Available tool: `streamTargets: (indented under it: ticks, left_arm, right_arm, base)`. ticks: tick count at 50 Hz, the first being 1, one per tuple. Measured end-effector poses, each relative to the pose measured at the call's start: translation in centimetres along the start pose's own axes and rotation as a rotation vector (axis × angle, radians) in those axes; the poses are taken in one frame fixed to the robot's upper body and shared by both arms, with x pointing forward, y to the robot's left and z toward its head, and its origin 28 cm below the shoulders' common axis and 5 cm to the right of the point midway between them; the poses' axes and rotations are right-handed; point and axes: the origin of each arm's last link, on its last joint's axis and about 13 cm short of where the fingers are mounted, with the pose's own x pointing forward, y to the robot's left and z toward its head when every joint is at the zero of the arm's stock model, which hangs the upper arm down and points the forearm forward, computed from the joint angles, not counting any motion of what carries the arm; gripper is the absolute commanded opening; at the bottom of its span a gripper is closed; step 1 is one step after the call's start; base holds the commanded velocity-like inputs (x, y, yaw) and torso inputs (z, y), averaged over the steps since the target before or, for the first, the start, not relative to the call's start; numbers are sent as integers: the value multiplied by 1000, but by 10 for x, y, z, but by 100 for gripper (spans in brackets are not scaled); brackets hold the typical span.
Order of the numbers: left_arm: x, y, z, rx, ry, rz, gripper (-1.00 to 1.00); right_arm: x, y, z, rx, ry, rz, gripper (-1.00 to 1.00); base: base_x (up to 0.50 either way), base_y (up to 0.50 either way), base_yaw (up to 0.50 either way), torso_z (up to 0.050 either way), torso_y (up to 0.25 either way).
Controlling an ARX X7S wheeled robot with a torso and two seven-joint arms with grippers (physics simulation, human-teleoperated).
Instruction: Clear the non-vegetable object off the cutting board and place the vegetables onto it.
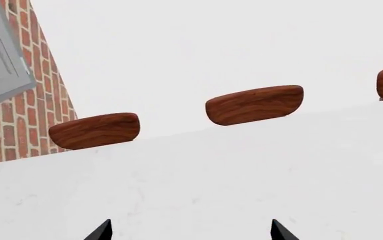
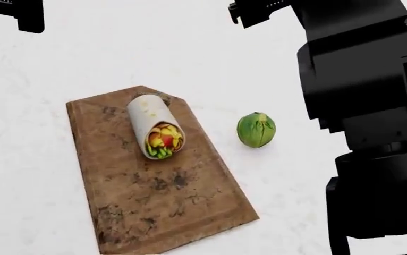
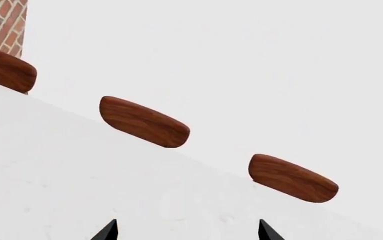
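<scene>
Overhead, the white counter (image 2: 40, 79) carries the cutting board (image 2: 154, 212); the wrap (image 2: 154, 125) lies across its far end, awaiting removal. Just beside it rests the leafy green ball (image 2: 256, 129); the oval vegetable is unseen. Both hands (image 1: 190, 234) (image 3: 188, 232) hover released, tips apart.

Pale rolled tortilla wrap (image 2: 152, 123) on a worn brown wooden cutting board (image 2: 154, 196).
Its colourful filled end faces near; a round leafy green ball (image 2: 256, 129) sits beside the board.
</scene>
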Motion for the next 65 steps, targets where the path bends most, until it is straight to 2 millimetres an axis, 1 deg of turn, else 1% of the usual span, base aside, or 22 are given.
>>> streamTargets:
  ticks: [6, 26, 35, 46, 56, 65]
  left_arm:
    - [0, 0, 3, 2, -4, 0, 100]
    - [-1, -1, 4, 11, -8, -1, 100]
    - [-1, 0, 4, 12, -10, 1, 100]
    - [-1, 1, 4, 11, -12, 3, 100]
    - [-2, 1, 4, 8, -12, 5, 100]
    - [-2, 2, 4, 5, -13, 7, 100]
  right_arm:
    - [-1, -1, 1, -3, 3, 3, 100]
    - [-3, 2, -6, -9, 24, 27, 100]
    - [-9, 4, -7, 4, 36, 65, 100]
    - [-18, 11, -6, 35, 97, 142, 100]
    - [-28, 24, -10, 62, 164, 222, 100]
    - [-37, 36, -6, 79, 201, 285, 100]
  base:
    - [500, 0, 0, 0, 2]
    - [488, 0, 0, 0, 1]
    - [0, 0, 0, 0, 0]
    - [0, 0, 0, 0, 0]
    - [0, 0, 0, 0, 0]
    - [0, 0, 0, 0, 0]
